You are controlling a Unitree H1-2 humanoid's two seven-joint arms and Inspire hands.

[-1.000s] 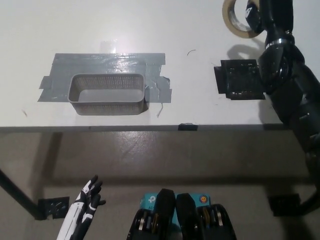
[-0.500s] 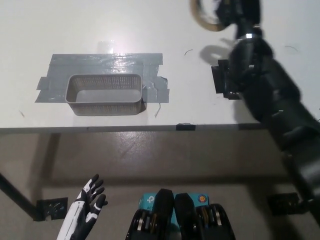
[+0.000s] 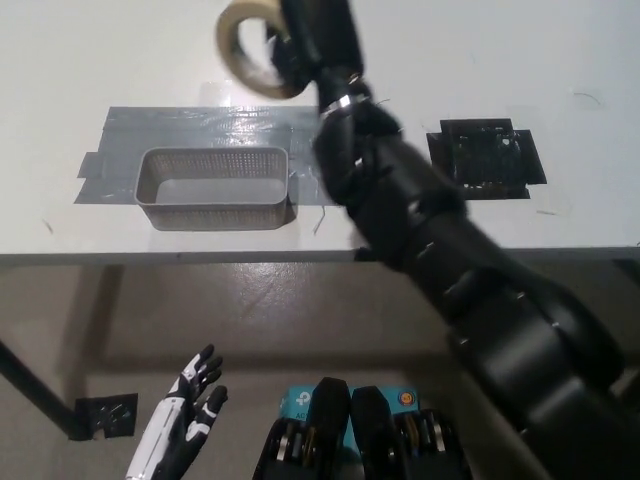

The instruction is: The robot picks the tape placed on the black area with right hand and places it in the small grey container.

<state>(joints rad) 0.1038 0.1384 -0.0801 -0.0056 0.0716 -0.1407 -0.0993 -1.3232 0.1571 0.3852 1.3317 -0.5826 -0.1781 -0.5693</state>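
My black right hand [image 3: 310,40] is shut on a cream roll of tape [image 3: 250,45], held in the air above the table, just up and right of the small grey mesh container [image 3: 214,187]. The container sits on a patch of grey tape [image 3: 120,135] at the table's left. The black area [image 3: 487,158] at the right lies bare. My right arm stretches diagonally from the bottom right across the table's front edge. My white left hand [image 3: 190,425] rests low at the bottom left, below the table, with fingers spread.
The white table [image 3: 100,60] ends in a front edge [image 3: 150,258] across the picture's middle. Below it lies a brownish floor, with a dark table leg [image 3: 35,395] at the lower left.
My right arm has swung left with the tape, from above the black area to a spot near the container. The black area is now uncovered. The left hand barely shifted.
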